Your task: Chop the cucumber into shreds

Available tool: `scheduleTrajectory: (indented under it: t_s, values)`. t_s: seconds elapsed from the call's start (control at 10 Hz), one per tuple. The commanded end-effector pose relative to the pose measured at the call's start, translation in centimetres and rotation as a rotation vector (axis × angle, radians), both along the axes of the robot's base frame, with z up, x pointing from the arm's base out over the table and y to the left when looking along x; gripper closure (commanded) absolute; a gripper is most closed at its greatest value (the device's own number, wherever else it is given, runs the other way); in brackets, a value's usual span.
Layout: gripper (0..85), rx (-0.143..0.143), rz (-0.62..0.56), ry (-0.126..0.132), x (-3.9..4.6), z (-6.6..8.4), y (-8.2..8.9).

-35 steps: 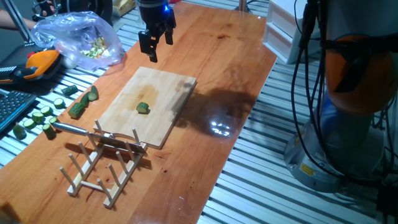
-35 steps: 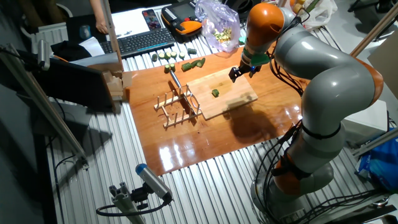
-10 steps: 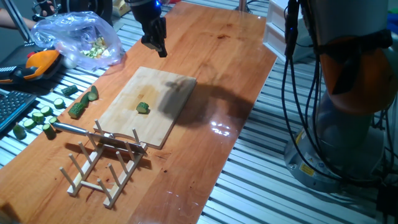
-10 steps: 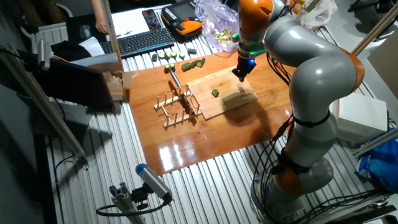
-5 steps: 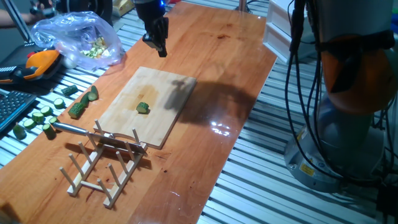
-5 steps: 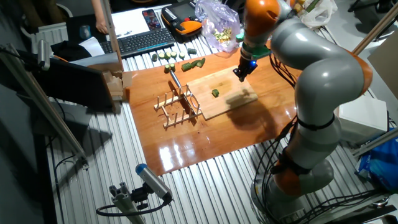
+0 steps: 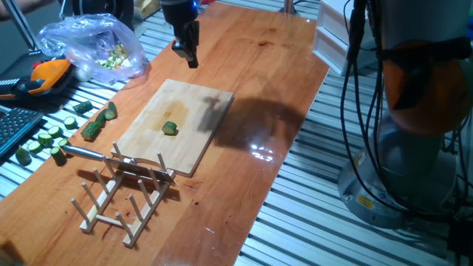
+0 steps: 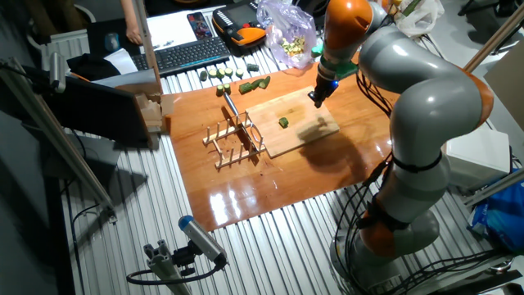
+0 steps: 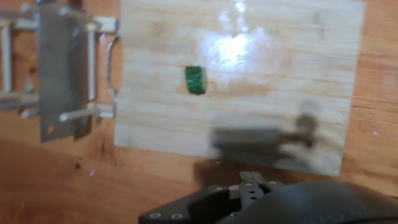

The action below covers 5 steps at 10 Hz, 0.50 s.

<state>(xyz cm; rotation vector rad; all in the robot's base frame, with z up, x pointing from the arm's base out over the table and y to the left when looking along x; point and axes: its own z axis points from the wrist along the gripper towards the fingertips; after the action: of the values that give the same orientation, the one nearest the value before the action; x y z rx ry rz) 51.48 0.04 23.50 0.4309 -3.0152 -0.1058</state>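
The cucumber [image 7: 170, 128] is a small dark green chunk lying near the middle of the wooden cutting board [image 7: 196, 100]. It also shows in the other fixed view [image 8: 283, 122] and the hand view [image 9: 195, 79]. No shreds are in view. My gripper [image 7: 188, 55] hangs above the board's far edge, well apart from the cucumber, and holds nothing. Its fingers look pressed together in the other fixed view [image 8: 315, 97] and at the bottom of the hand view [image 9: 252, 182].
A knife [image 7: 83, 153] lies with its broad blade [image 9: 59, 71] on the wooden rack [image 7: 122, 199] at the board's near end. Round cucumber slices [image 7: 46, 139] and a longer cucumber piece [image 7: 92, 129] lie to the left. A plastic bag [image 7: 92, 46] sits behind them.
Since 3.5 s ago the hand has turned and its two spread fingers now show as one narrow tip. Over the last second it barely shifted. The cucumber has not moved.
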Motion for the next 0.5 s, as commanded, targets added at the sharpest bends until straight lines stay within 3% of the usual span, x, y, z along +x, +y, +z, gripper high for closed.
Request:
scheduleTrajectory:
  t_s: [0.0, 0.1, 0.2, 0.3, 0.4]
  values:
    - [85.0, -0.071, -0.001, -0.056, 0.0, 0.1, 0.0]
    - [85.0, 0.005, -0.027, -0.025, 0.0, 0.1, 0.0]
    - [85.0, 0.029, -0.043, -0.012, 0.0, 0.1, 0.0]
    - [85.0, 0.039, -0.053, -0.018, 0.86, 0.2, 1.1]
    - [85.0, 0.049, -0.058, 0.0, 2.36, 0.7, 3.3]
